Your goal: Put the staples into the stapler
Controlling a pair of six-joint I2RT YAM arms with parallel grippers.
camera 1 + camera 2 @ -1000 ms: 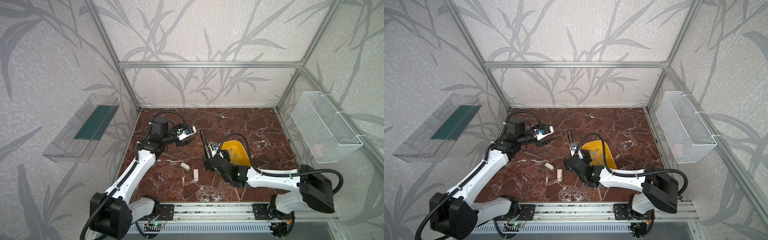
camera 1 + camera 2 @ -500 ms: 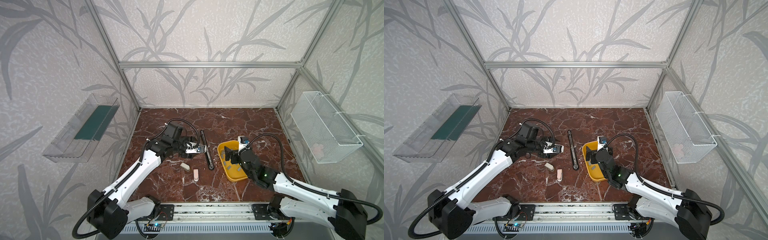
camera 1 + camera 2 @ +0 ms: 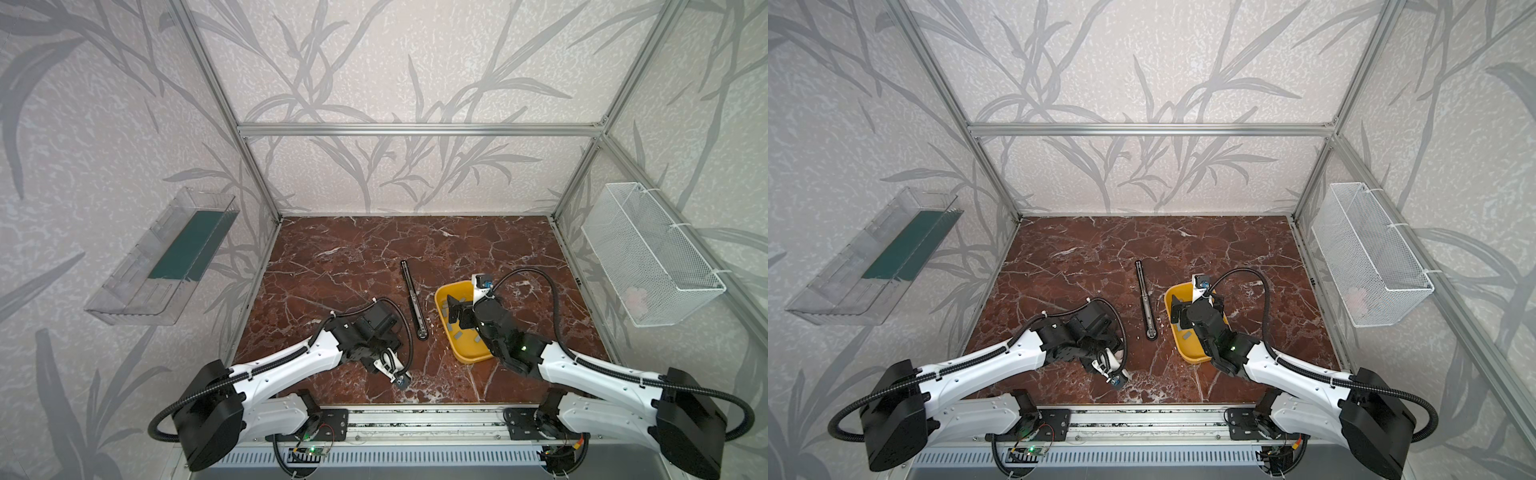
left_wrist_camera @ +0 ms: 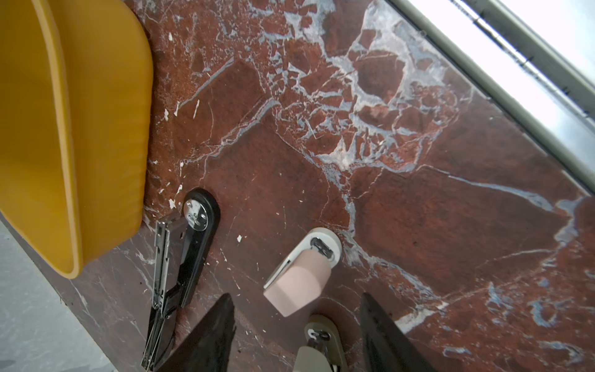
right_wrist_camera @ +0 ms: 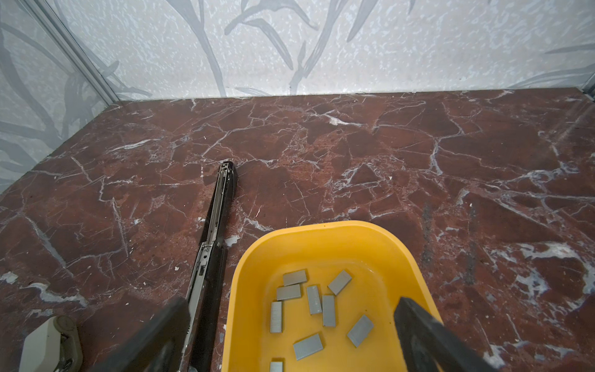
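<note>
Several grey staples [image 5: 314, 299] lie loose in a yellow tray [image 5: 244, 290], which both top views show [image 3: 442, 297] [image 3: 1200, 353]. My right gripper [image 5: 291, 301] hangs open just above them, nothing between its fingers; in a top view it sits over the tray [image 3: 457, 311]. A long black stapler [image 3: 413, 299] [image 3: 1146, 297] [image 5: 214, 232] lies opened flat left of the tray, metal channel up. My left gripper [image 4: 295, 295] is open low over a pink stapler [image 4: 299, 280] and a beige stapler [image 4: 320, 344], holding neither.
The black stapler's round end [image 4: 196, 211] lies close to the tray's wall [image 4: 106, 135]. A wire basket [image 3: 652, 262] hangs on the right wall and a clear shelf [image 3: 166, 257] on the left. The front rail [image 3: 415, 419] runs just in front of the left gripper.
My right gripper left the black stapler and drew back over the tray. The stapler now lies stretched out flat. My left arm swung from the back left to the front, over the small staplers.
</note>
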